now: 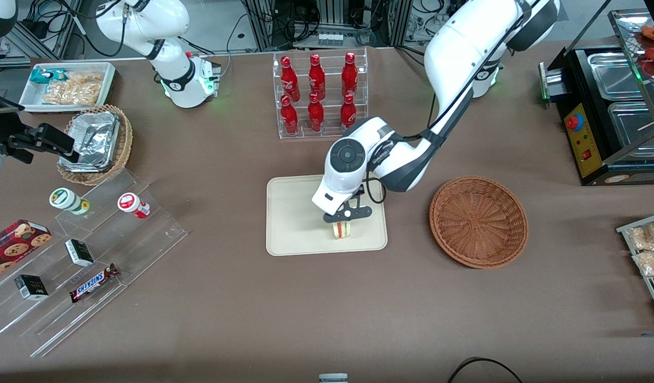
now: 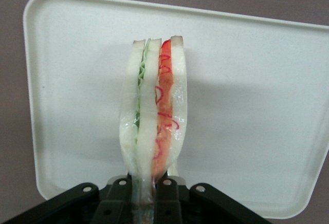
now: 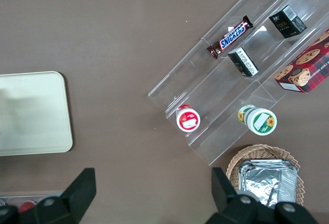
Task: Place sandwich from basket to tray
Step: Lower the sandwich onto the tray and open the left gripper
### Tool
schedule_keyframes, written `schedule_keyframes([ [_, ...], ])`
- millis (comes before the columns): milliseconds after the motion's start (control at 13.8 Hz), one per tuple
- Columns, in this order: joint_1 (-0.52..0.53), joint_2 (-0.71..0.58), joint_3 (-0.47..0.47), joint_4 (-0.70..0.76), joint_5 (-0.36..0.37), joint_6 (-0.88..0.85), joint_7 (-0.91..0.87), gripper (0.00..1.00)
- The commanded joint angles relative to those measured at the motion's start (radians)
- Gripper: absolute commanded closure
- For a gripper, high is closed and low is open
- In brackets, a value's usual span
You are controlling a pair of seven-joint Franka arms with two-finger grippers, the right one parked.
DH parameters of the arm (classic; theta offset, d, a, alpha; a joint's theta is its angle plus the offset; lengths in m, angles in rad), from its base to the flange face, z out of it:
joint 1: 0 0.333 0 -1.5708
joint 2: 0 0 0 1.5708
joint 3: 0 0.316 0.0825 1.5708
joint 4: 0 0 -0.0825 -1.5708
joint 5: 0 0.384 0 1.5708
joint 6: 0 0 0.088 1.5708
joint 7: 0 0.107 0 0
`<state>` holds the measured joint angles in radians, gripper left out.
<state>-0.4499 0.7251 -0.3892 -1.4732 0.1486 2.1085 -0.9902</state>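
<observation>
Working arm's hand (image 1: 344,227) is over the tray (image 1: 292,234), fingers clamped narrow on the sandwich (image 1: 341,229). Wrist view: the sandwich (image 2: 153,113) is pinched at one end between the two black fingers (image 2: 167,193) and sticks straight out from them, cut edge facing the camera, green layer on one side, red-orange on the other, bread bulging a little just ahead of the grip.

Where it sits: on or just above the tray's near part, toward the end closest to the basket (image 1: 478,221). Cannot tell from either view whether the bread's lower edge touches the tray floor or hangs just off it; front view shows it very low, with the hand directly on top.

Key relation: the sandwich lies straight below the hand, long axis running down from the fingertips toward the tray surface. The coming move is judged to turn on a small shift left, toward the tray's middle, then letting go. Only a little sideways travel looks needed; the tray (image 2: 247,106) shows on all sides of the wedge in the wrist view.

The basket stands well apart on the brown surface (image 1: 225,308), toward the working arm's end, nothing visible in it.

Risk, as a guess: the wedge stands on a narrow edge and may tip flat once freed; harmless if it stays inside the rim
</observation>
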Motion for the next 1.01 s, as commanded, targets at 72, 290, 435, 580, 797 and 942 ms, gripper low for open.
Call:
schedule_keyframes([
  [72,-0.048,0.059,0.006,0.067,0.022,-0.009,-0.012,0.99],
  [290,-0.053,0.085,0.006,0.093,0.019,-0.007,-0.015,0.99],
  [435,-0.053,0.085,0.006,0.091,0.017,-0.007,-0.015,0.94],
  [580,-0.053,0.088,0.006,0.091,0.02,-0.007,-0.005,0.35],
  [797,-0.053,0.076,0.006,0.091,0.019,-0.012,-0.016,0.0],
  [942,-0.053,0.036,0.006,0.091,0.013,-0.021,-0.021,0.0],
])
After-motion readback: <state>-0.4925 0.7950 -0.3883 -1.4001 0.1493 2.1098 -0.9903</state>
